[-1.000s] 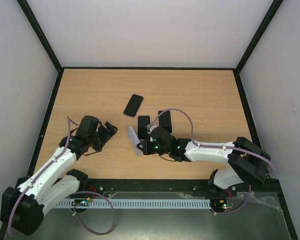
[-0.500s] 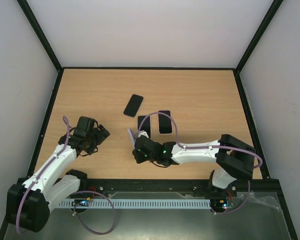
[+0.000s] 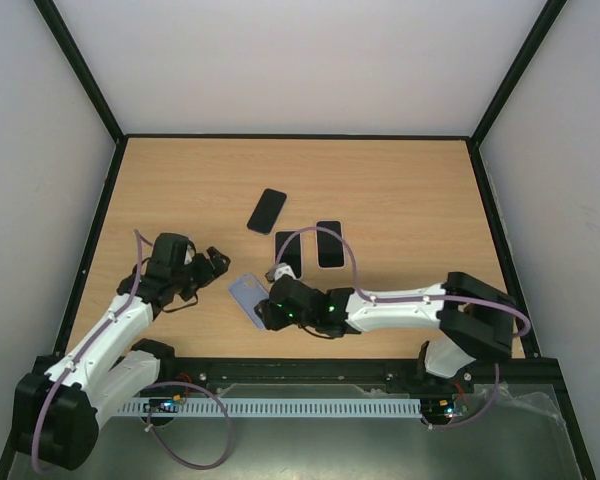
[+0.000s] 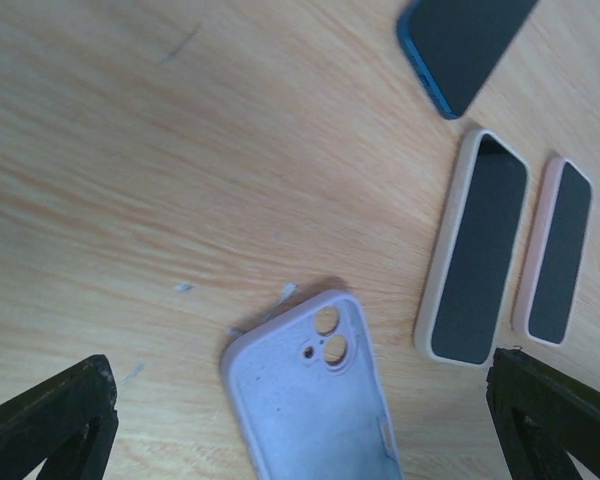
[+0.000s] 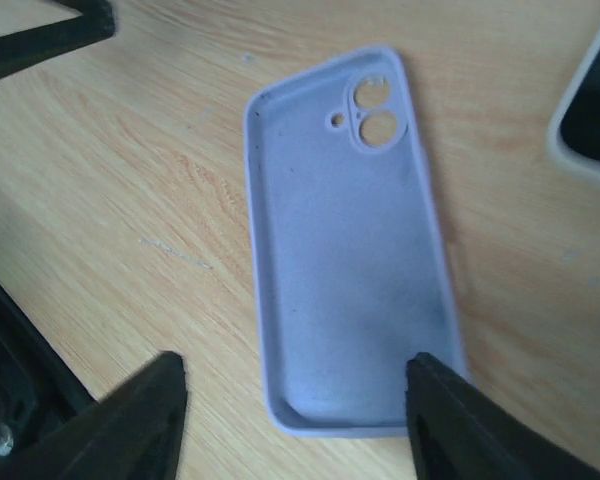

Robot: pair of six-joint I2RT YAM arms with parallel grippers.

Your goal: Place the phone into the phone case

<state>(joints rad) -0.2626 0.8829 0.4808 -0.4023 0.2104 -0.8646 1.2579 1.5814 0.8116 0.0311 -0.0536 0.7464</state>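
Observation:
The lavender phone case (image 3: 245, 294) lies flat on the wood, hollow side up, camera holes toward the far side (image 5: 350, 240) (image 4: 310, 400). My right gripper (image 3: 267, 313) (image 5: 295, 365) hovers open over its near end, one finger (image 5: 460, 420) over the case's corner and the other (image 5: 130, 420) off to the side. My left gripper (image 3: 217, 262) (image 4: 298, 400) is wide open just left of the case, holding nothing. The bare blue-edged phone (image 3: 267, 210) (image 4: 465, 45) lies face up farther back.
Two other phones sit in cases beside the lavender one: a cream one (image 3: 288, 253) (image 4: 475, 260) and a pink one (image 3: 329, 243) (image 4: 555, 255). A black rail (image 3: 300, 368) runs along the table's near edge.
My right gripper carried the case leftward on its edge, then opened; the case now lies flat. The left gripper drew back a little and stayed open.

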